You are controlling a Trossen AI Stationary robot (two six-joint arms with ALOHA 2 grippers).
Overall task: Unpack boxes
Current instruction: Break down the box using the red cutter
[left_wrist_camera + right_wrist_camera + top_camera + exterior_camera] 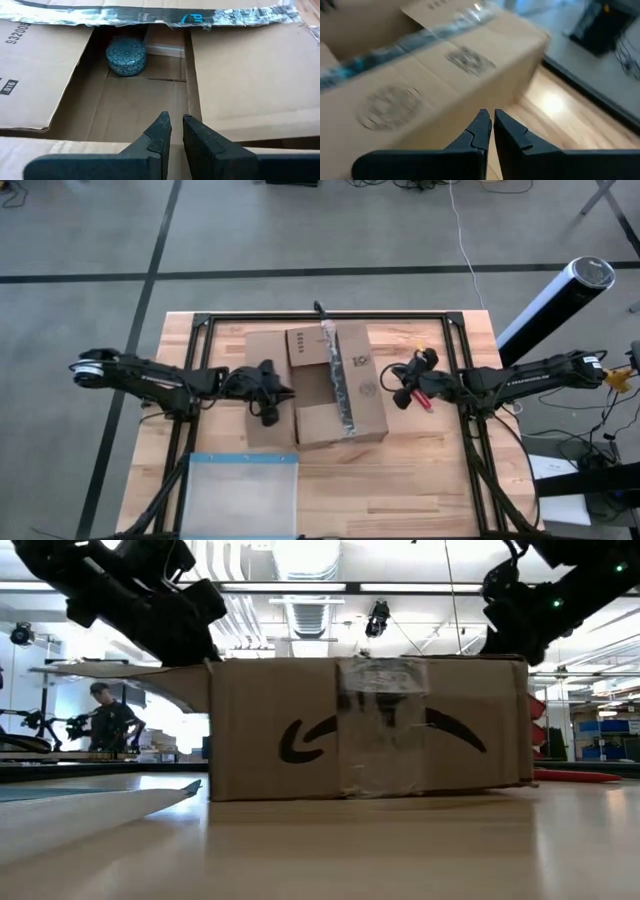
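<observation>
Cardboard box sits between both grippers.

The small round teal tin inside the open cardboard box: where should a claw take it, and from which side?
Probably from straight above, through the opening between the flaps of the brown cardboard box, closing on the curved side wall of the small round teal patterned tin. It lies flat in a corner of the box floor, close to the walls, so a sideways approach looks blocked. The left claw is nearest.

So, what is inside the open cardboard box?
Inside the box a round teal patterned tin sits on the cardboard bottom, near a corner. A flat brown item with pale edges shows beside it.
</observation>
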